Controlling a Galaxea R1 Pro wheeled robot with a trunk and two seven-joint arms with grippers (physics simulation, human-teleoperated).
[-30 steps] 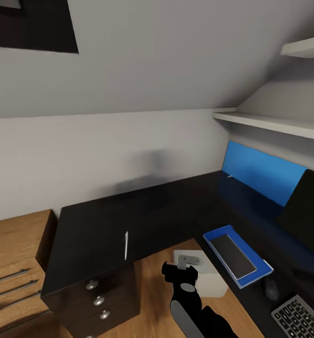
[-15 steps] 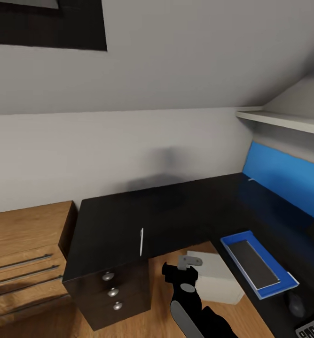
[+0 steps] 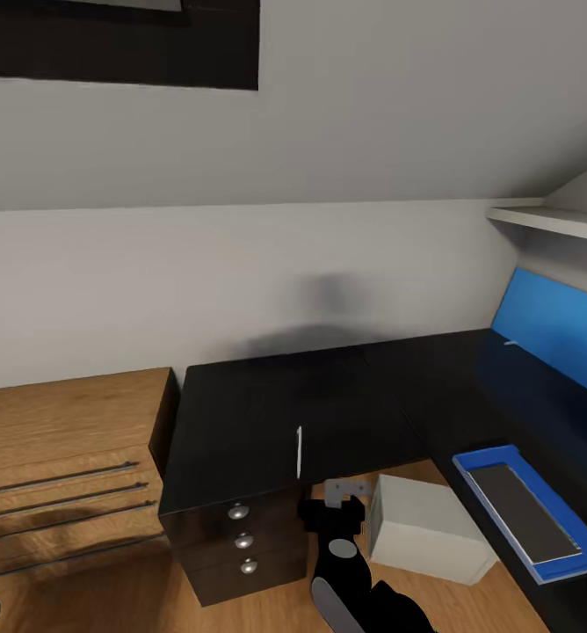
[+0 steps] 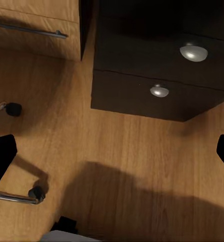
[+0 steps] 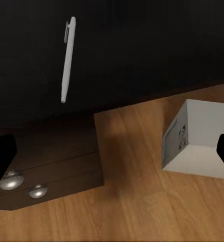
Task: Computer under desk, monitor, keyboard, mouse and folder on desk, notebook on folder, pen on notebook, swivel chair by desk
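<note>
The pen [image 3: 299, 452], slim, light and likely to roll, lies on the table [image 3: 241, 413] near its front edge above the drawer unit [image 3: 241, 541], best pinched mid-barrel by the empty, spread right gripper [image 3: 332, 508].

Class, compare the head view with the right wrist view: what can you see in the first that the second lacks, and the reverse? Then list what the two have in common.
Head view alone: the blue folder with the grey notebook lying on it, a light wooden dresser, a wall shelf and the right pincer.

Right wrist view alone: a small label on the side of the computer.

Both: the white pen lying on the black desk, the desk's drawer knobs, the computer on the wooden floor.
</note>
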